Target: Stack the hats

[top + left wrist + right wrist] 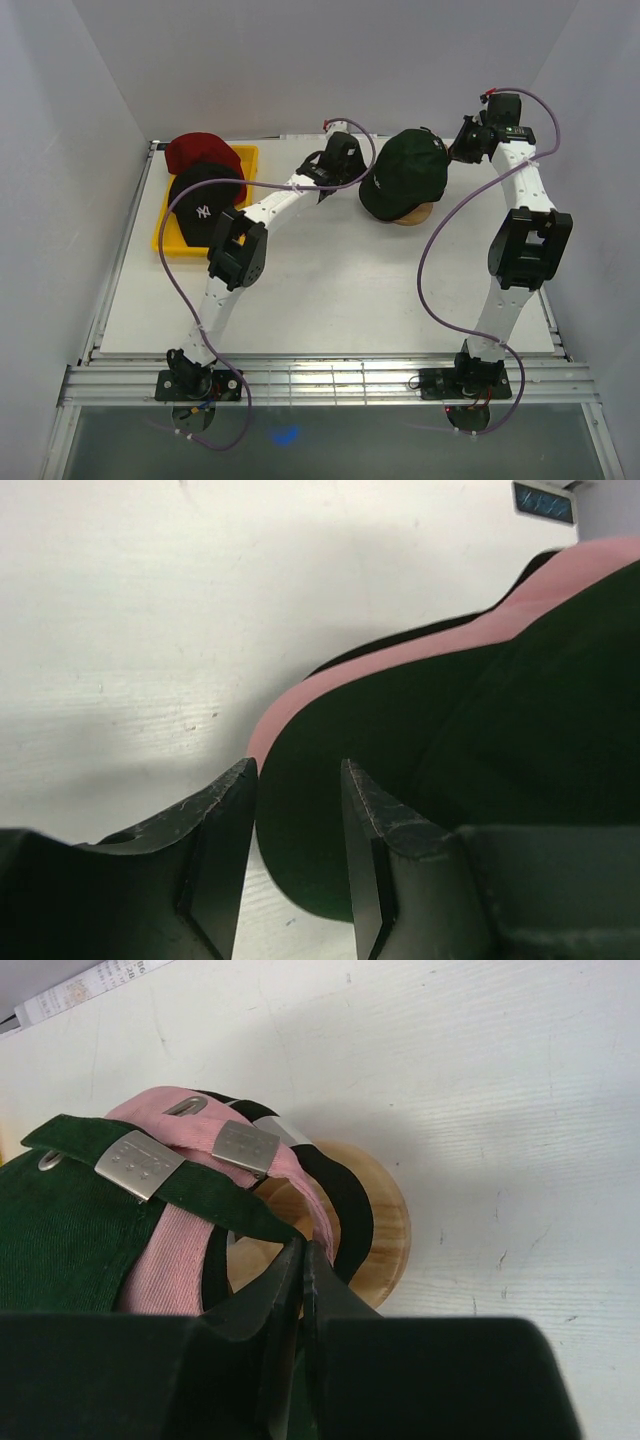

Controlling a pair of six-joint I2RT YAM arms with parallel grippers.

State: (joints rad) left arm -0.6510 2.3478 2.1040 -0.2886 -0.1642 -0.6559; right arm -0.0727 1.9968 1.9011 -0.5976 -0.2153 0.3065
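Here, left tool (298,860) slightly parted astride green cap (480,740) brim, right tool (303,1290) pinched.

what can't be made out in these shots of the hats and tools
- Pink cap: top view, buried under the green cap; only strap and brim edge show in wrist views.
- Red cap: top view, front covered by the black cap.
- Right tool: right wrist view, the tool itself hides whether it pinches a strap.
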